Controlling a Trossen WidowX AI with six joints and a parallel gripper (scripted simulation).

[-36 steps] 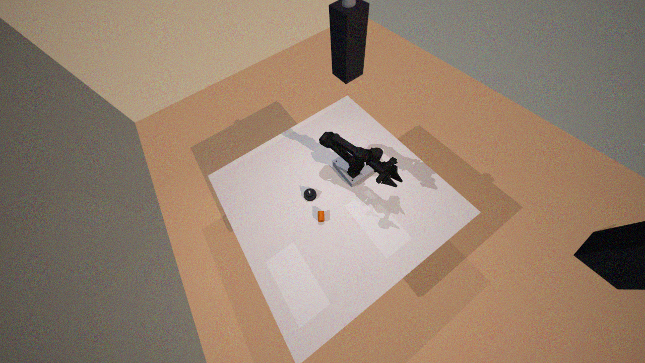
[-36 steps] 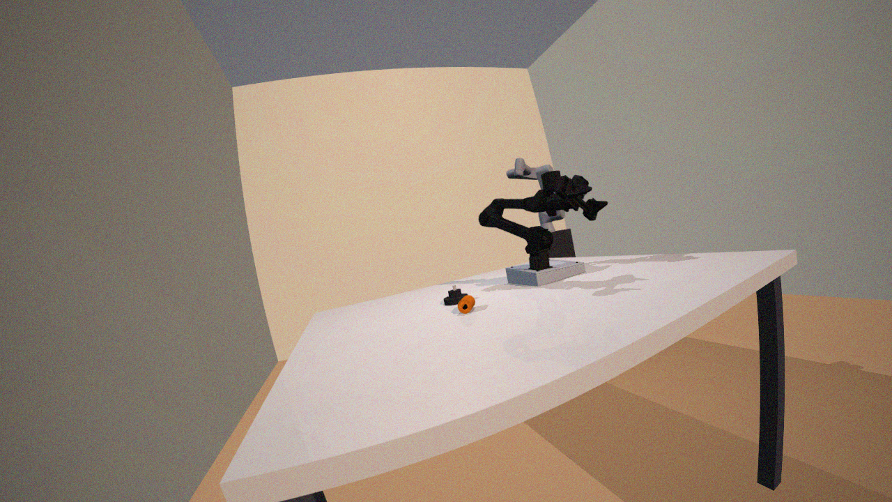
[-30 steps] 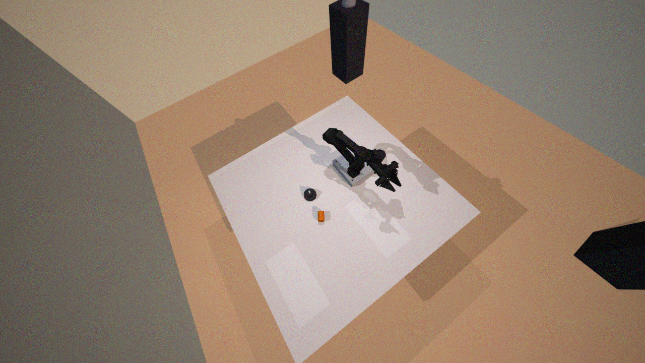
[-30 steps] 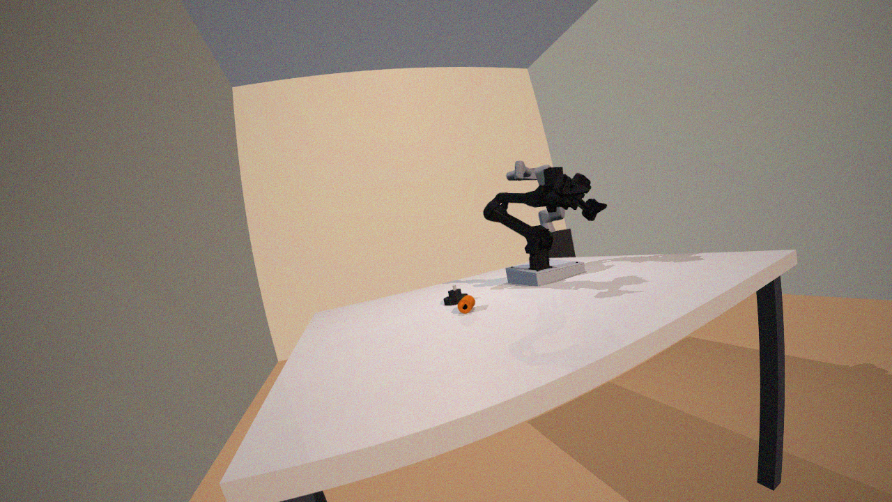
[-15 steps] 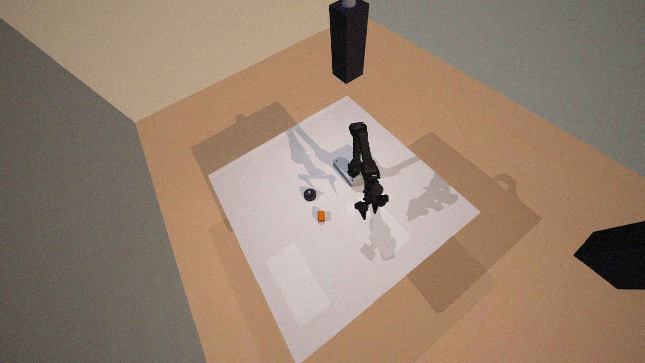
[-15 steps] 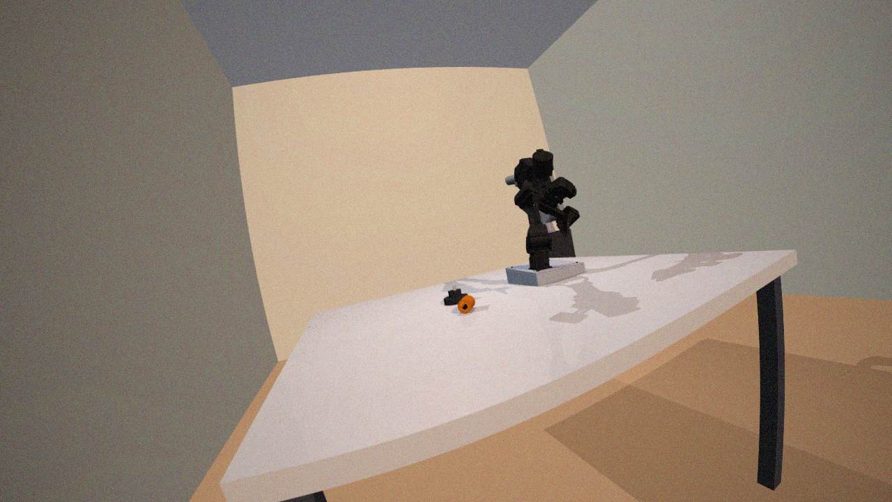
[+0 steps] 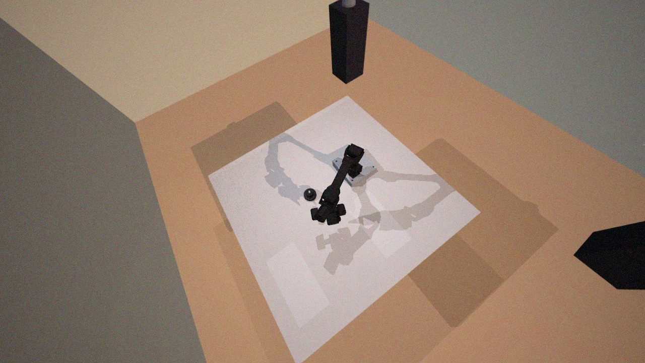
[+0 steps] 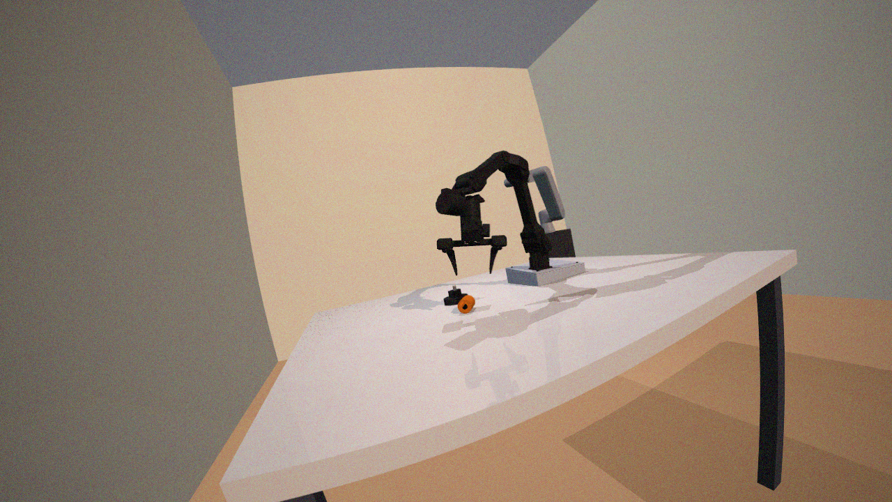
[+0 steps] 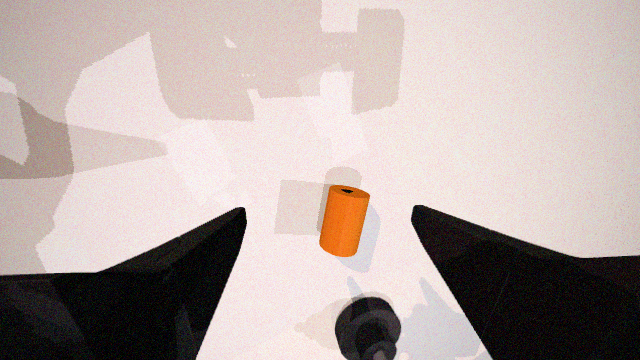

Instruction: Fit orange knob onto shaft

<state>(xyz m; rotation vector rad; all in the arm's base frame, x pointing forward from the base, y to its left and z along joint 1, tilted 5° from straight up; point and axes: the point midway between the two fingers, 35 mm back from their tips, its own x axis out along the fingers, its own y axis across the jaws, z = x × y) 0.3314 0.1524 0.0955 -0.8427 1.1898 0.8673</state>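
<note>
The orange knob (image 8: 465,304) (image 9: 344,222) is a cylinder lying on its side on the table. The dark opening in its end faces the exterior view and shows at the top end in the wrist view. The arm hides the knob in the top view. The round black pedestal (image 7: 309,194) (image 8: 453,299) (image 9: 367,327) stands upright close to the knob, with the silver shaft (image 8: 454,287) pointing up. The shaft's flat side cannot be made out. My gripper (image 8: 474,275) (image 9: 331,213) is open and empty, pointing down above the knob, which appears between the fingertips in the wrist view.
The white table (image 7: 288,225) (image 8: 374,374) carries the arm's grey base (image 7: 367,173) (image 8: 520,276) behind the knob. Arm shadows fall across the table. A dark block (image 7: 347,45) stands beyond the table's far corner, and another dark shape (image 7: 618,257) is at the right.
</note>
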